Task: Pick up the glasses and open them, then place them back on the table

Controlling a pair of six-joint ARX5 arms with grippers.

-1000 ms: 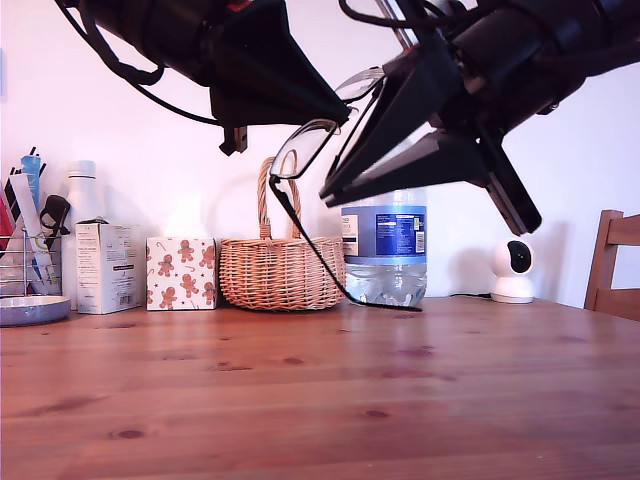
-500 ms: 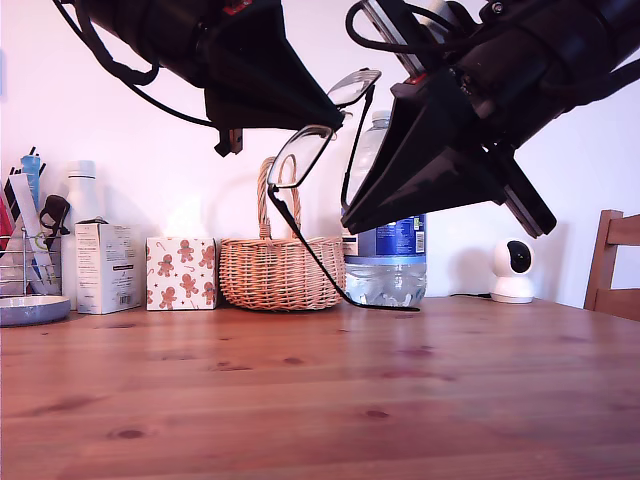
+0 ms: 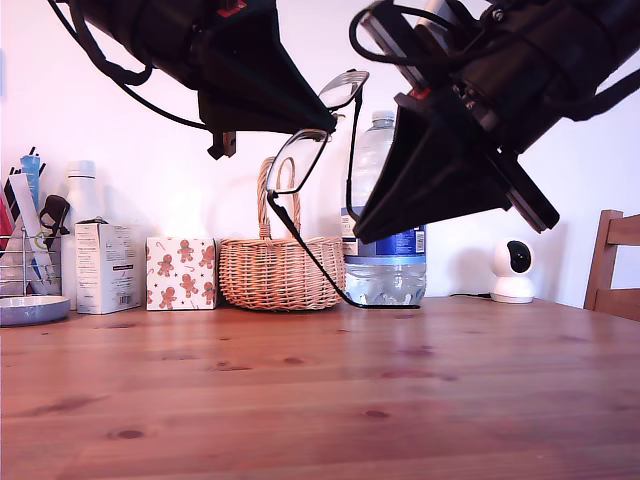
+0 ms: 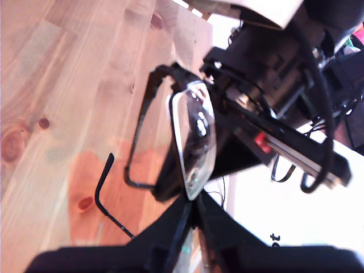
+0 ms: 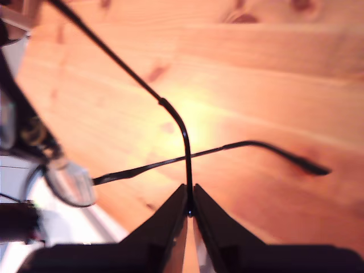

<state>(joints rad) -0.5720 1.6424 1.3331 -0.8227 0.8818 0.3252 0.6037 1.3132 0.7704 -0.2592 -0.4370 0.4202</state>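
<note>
Above the table (image 3: 300,390), both arms hold the glasses (image 3: 300,160) in the air just in front of the basket (image 3: 280,272), so the opening step looks to be under way. My first gripper (image 4: 190,213) is clamped on a lens rim, and my second gripper (image 5: 189,211) is pinched on the thin end of one temple arm, with the other temple hanging down past the basket toward the table. Next, I judge, the held temple must swing fully outward, though blur hides how far the hinge has opened.

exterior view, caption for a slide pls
Two grippers hold the glasses in mid-air above the table, one temple hanging open.
</note>
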